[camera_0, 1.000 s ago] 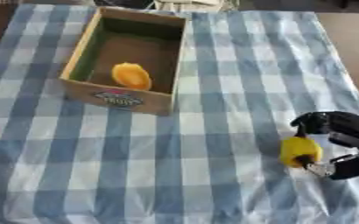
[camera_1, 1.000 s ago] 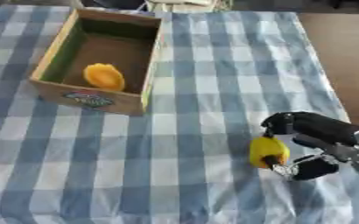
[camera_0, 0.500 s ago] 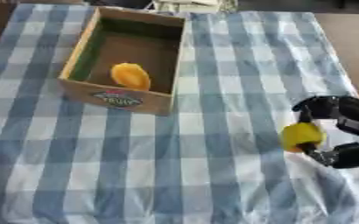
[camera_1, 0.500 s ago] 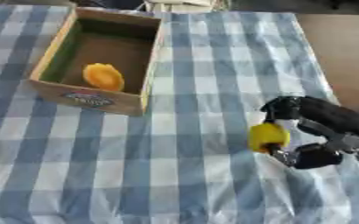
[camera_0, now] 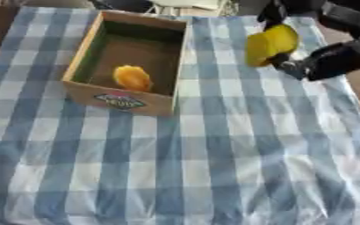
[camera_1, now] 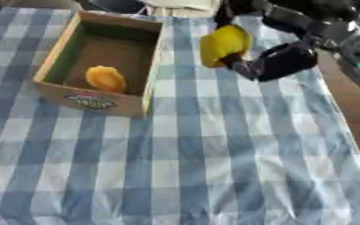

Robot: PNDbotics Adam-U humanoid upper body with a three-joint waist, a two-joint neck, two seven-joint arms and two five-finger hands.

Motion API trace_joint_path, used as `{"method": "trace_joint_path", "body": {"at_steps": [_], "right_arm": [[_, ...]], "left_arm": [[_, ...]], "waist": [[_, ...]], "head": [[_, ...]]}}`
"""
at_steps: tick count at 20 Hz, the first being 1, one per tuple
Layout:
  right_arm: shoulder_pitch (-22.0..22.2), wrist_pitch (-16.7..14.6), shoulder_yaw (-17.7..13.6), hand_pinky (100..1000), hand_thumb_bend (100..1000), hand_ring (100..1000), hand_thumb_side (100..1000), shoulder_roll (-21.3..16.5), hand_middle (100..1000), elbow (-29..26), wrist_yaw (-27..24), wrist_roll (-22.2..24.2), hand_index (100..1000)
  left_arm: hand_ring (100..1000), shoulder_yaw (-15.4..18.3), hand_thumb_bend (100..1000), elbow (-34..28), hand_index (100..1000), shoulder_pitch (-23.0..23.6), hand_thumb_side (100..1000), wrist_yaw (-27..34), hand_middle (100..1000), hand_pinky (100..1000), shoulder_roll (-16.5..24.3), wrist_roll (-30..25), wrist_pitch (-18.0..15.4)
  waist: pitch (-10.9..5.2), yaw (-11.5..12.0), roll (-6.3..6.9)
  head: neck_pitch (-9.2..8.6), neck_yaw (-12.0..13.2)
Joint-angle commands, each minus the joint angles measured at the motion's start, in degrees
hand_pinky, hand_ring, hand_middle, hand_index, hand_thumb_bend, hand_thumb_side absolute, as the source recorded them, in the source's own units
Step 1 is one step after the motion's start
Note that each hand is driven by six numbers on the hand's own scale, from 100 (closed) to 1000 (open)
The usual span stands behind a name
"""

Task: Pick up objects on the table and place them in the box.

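Yellow fruit (camera_1: 225,45), rounded and smooth, sits upper centre of the frame, held off the cloth in the right hand (camera_1: 279,59). Black fingers (camera_1: 244,66) curl under and behind it; the hand is closed round the fruit. Arm comes in from the upper right corner, black with some silver at the far right edge.

Fruit hangs just right of the box (camera_0: 134,61), not over its opening; its left side is near the box's right wall, apart from it.

Box: open-topped cardboard, upper left of the frame, dark green inside walls, brown floor. Printed label on the near outer wall, text not readable. One orange fruit (camera_0: 131,78) already lies inside, on the floor toward the near wall, roughly mid-width.

Tablecloth (camera_0: 214,167): blue and white check, covers nearly the whole table, slight wrinkles in the lower half. Bare brown table edge (camera_1: 352,110) shows along the right side.

Left hand: not visible in either view.

Far edge, top centre: dark and pale shapes, too blurred to identify.
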Motion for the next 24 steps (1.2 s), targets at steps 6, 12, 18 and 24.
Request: {"method": "trace_joint_path", "body": {"at_steps": [6, 12, 18, 24], "right_arm": [[-19.1, -0.9, 3.4, 762, 100, 754, 100, 17.2, 506, 24.3, 2.3, 6.5, 584], [-25.2, -6.7, 1.2, 776, 100, 780, 114, 31.1, 535, 41.3, 13.2, 6.1, 622], [-25.7, -12.3, -3.1, 789, 100, 806, 119, 36.6, 576, 55.3, 26.5, 2.4, 672], [-25.8, -15.9, -5.2, 839, 221, 916, 182, 38.0, 746, 60.0, 34.9, -1.0, 854]], "left_arm": [[764, -0.3, 135, -1.0, 825, -2.3, 513, 0.8, 678, 794, 0.5, -0.7, -0.6], [766, -1.0, 152, -1.0, 826, -5.6, 492, 1.7, 681, 795, 0.1, -1.5, -1.5], [766, -1.1, 150, -1.0, 825, -6.8, 498, 2.2, 681, 794, -0.2, -1.9, -1.8], [766, -1.2, 147, -1.0, 825, -7.1, 502, 2.5, 681, 794, -0.5, -2.2, -1.7]], "waist": [[-0.24, 1.8, 0.22], [1.21, 4.1, 0.27], [2.37, 5.8, 0.09], [2.71, 5.8, 0.31]], "head": [[0.28, -2.8], [0.28, -6.7], [0.23, -8.4], [0.27, -7.8]]}}
